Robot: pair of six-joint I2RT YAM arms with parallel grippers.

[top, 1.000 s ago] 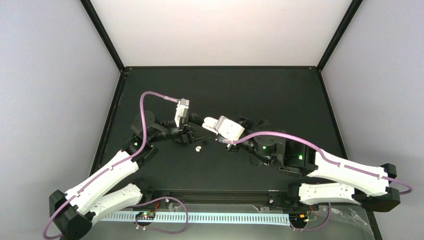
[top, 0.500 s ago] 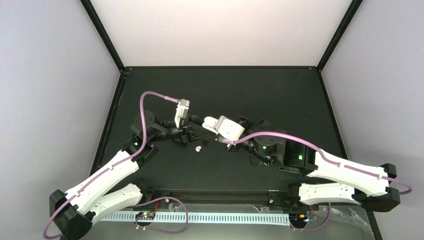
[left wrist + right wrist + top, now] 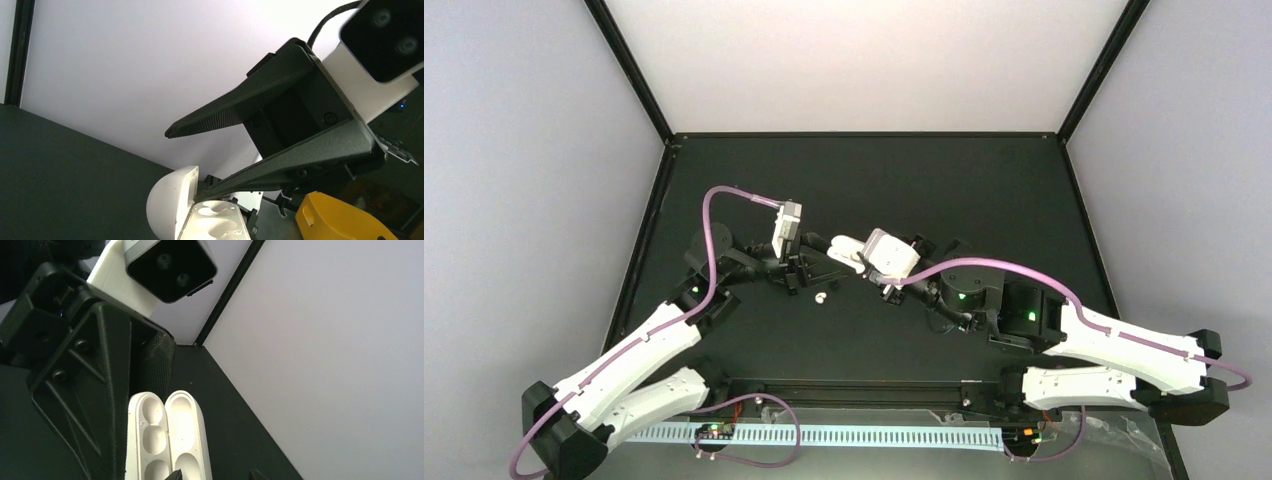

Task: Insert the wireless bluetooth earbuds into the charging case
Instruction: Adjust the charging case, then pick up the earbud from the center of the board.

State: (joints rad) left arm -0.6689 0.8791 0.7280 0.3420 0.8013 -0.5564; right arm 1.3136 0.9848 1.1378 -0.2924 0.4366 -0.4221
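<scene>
The white charging case (image 3: 845, 247) is open, its lid beside a base with empty cavities (image 3: 145, 432). My right gripper (image 3: 822, 263) is shut on the base, with one ribbed finger (image 3: 152, 362) behind it. My left gripper (image 3: 215, 474) is open. One of its tips is at the lid and hinge (image 3: 197, 195), and the other is off to the side. A white earbud (image 3: 821, 297) lies on the black table just in front of the left gripper. The black earbuds are not visible.
A yellow plastic piece (image 3: 340, 220) shows low in the left wrist view, under the left gripper. The black table (image 3: 984, 190) has raised black edges and pale walls around it. Both arms meet at the table's middle.
My right arm has shifted a little right and turned at the wrist. The left arm, case and white earbud stay about where they were.
</scene>
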